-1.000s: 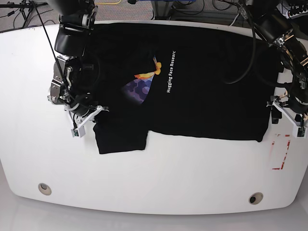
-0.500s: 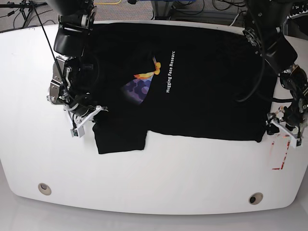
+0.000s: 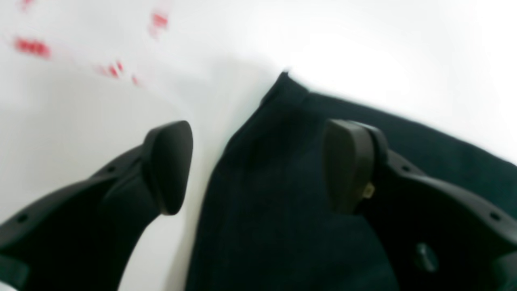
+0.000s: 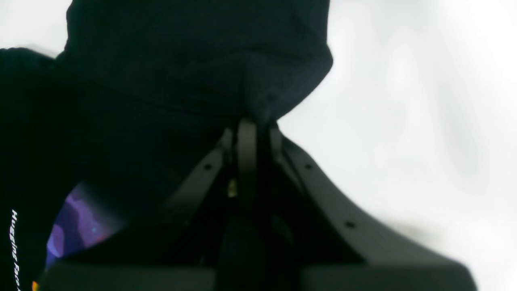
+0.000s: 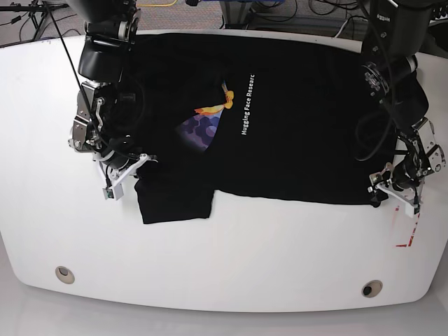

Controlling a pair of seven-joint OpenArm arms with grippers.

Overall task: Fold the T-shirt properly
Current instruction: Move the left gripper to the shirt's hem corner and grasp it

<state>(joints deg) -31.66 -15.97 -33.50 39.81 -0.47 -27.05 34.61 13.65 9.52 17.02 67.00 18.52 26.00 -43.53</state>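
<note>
Right gripper (image 4: pixel 246 129) pinches a bunched fold of the T-shirt (image 5: pixel 294 126); left gripper (image 3: pixel 258 165) gapes wide, a hem corner lying between its jaws, ungrasped; only one sleeve folded in, most folding remains

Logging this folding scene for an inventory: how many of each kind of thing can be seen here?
Black fabric T-shirt with colourful print: 1
Black robot grippers: 2, left gripper, right gripper
White table: 1
Total: 4

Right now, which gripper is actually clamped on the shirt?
The right gripper: its jaws are shut on bunched shirt. The left gripper stands open over a corner.
</note>
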